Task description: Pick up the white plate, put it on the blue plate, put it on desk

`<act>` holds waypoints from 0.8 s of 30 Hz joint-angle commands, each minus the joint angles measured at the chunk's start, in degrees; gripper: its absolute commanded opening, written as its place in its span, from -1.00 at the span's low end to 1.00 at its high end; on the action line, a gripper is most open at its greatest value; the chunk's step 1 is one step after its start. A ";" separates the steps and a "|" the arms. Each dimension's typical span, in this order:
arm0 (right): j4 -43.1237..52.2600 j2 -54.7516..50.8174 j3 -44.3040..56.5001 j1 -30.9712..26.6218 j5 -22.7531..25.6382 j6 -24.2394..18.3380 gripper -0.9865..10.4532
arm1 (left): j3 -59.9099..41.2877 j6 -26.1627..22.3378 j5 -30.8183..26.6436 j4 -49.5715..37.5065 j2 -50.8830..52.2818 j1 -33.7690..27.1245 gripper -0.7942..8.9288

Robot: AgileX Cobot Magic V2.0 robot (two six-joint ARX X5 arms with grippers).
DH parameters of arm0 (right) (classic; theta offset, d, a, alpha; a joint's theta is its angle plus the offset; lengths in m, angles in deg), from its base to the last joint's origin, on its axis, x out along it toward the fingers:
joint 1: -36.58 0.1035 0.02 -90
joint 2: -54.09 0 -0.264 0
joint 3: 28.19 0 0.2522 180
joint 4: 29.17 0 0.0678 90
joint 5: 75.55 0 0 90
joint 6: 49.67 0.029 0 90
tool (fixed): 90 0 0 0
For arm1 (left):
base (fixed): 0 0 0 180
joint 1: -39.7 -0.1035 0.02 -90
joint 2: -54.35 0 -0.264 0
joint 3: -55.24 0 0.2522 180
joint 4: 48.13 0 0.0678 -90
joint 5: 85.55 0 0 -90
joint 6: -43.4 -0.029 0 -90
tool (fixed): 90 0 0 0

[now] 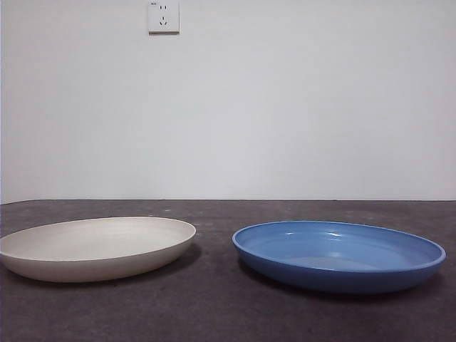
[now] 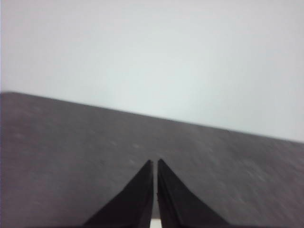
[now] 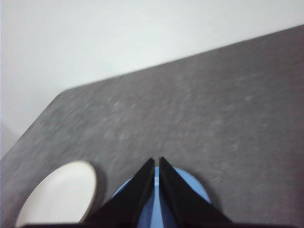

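White wall socket (image 1: pixel 163 16) high on the pale wall (image 1: pixel 299 107).

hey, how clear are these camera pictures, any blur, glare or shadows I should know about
Front view: sharp, evenly lit; soft shadows under the white plate and blue plate, which shows mild glare inside. Left wrist view: blurred, desk texture smeared. Right wrist view: also soft, both plates' edges fuzzy.

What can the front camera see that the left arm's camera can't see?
Only the front view shows the blue plate and more than the edge of the white plate, lying apart on the desk, plus a wall socket. Only the left wrist view shows the left pincer, its jaws closed and holding nothing, over the tabletop. Both show the dark desk and the pale wall behind it.
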 commanded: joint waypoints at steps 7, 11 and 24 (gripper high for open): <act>-9.49 11.56 -11.65 3.28 -8.22 -9.11 -0.81 | 8.31 -0.61 13.99 3.69 -9.29 1.31 -0.80; -12.24 16.74 -15.26 4.28 -13.42 -11.91 -0.81 | 10.93 -2.95 17.22 7.17 -13.44 3.08 -0.80; -12.13 20.63 -16.00 5.22 -13.07 -13.77 -0.80 | 12.02 -4.24 20.50 10.86 -18.21 5.97 -0.37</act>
